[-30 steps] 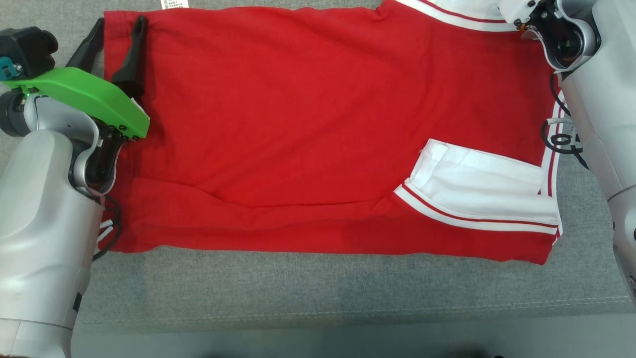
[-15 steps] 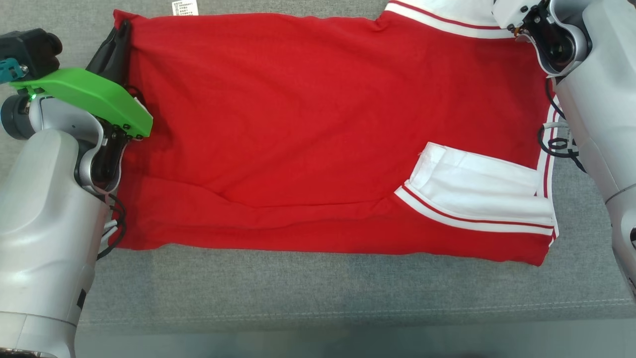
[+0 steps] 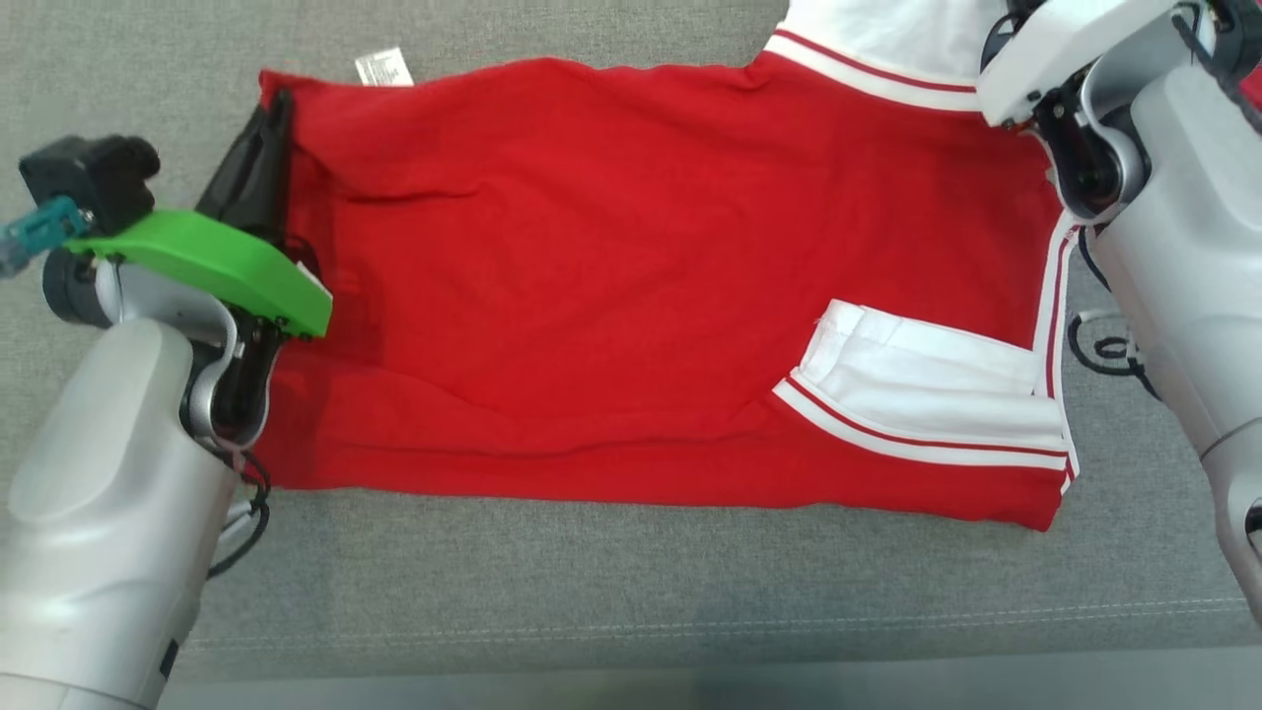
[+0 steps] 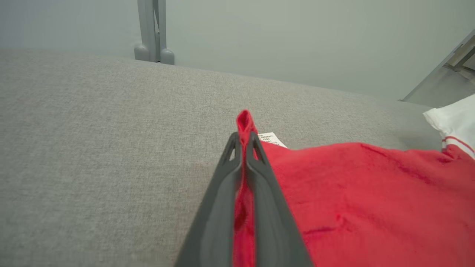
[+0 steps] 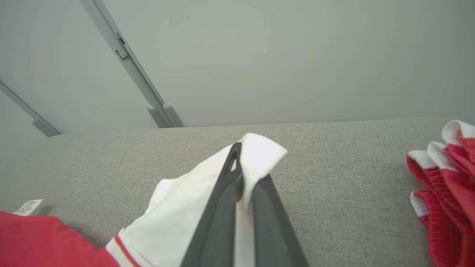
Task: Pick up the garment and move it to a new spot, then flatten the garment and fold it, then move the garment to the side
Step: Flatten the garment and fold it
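Head view: red garment [image 3: 611,276] lying flat mid-bench [image 3: 592,592], white-trimmed sleeve folded over at near right. Farther back, left gripper [image 3: 279,110] clamped tight on garment's far left corner; right gripper [image 5: 240,167] pinched closed on white cloth at far right.

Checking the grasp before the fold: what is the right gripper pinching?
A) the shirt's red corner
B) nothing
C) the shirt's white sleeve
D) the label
C: in the right wrist view the right gripper is shut on the white sleeve of the shirt.
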`<state>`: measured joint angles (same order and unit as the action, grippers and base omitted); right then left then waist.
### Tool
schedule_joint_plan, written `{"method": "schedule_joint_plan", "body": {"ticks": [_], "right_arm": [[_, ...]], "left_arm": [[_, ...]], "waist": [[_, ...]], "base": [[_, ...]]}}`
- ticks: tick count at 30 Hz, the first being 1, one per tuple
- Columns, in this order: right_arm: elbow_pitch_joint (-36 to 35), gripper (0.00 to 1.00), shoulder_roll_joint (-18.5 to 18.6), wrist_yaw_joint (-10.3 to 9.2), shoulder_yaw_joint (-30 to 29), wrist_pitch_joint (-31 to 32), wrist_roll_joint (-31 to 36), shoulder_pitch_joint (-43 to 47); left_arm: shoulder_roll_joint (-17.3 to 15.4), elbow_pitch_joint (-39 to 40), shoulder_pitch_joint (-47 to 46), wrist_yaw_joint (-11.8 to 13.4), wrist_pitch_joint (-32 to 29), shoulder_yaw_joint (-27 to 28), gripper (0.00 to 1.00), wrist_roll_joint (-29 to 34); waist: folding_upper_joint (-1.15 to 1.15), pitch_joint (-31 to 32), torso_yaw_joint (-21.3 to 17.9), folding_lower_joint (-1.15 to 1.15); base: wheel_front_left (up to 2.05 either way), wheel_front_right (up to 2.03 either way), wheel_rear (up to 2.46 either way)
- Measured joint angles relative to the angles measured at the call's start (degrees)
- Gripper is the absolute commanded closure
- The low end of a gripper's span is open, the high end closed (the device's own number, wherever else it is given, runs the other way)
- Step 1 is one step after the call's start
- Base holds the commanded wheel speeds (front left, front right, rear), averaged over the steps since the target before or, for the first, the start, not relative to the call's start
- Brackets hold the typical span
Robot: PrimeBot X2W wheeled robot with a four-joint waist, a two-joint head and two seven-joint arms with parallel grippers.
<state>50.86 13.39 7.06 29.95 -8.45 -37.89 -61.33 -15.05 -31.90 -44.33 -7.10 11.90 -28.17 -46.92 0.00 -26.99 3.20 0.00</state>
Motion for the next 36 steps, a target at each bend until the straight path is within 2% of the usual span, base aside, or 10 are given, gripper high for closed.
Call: {"method": "schedule_joint_plan", "body": {"ticks": [6,14,20,25,31,36], "right_arm": [[-3.1,1.0,0.4,0.0,4.2,-5.2,-0.2,5.1],[-5.8,1.0,1.6,0.0,9.7,-5.6,0.2,9.9],[-8.1,1.0,4.7,0.01,10.4,-5.7,-1.3,14.1],[-11.1,1.0,5.2,0.01,11.5,-5.8,-2.3,17.0],[-17.0,1.0,6.8,0.01,10.9,-5.9,-3.1,19.4],[-19.1,1.0,8.5,0.01,9.9,-5.9,-3.7,23.3]], "left_arm": [[-1.0,0.9,5.2,0.0,0.9,-1.6,1.0,-3.0],[-2.9,1.3,8.8,0.0,1.8,-1.6,1.0,-5.8],[-4.0,2.4,11.0,0.0,1.9,-1.9,1.0,-6.8],[-4.1,2.6,14.0,0.0,2.0,-2.4,1.0,-8.8],[-4.6,3.0,15.6,0.0,2.3,-3.1,1.0,-9.4],[-5.3,3.4,16.5,0.0,2.3,-3.3,1.0,-9.5]], "waist": [[0.0,2.8,-0.3,0.0],[0.0,6.6,-1.0,0.0],[0.0,8.9,-1.7,0.0],[0.0,10.1,-2.1,0.0],[0.0,10.8,-2.7,0.0],[0.0,11.1,-2.9,0.0]], "base": [[0.0,0.0,0.0],[0.0,0.0,0.0],[0.0,0.0,0.0],[0.0,0.0,0.0],[0.0,0.0,0.0],[0.0,0.0,0.0]]}}
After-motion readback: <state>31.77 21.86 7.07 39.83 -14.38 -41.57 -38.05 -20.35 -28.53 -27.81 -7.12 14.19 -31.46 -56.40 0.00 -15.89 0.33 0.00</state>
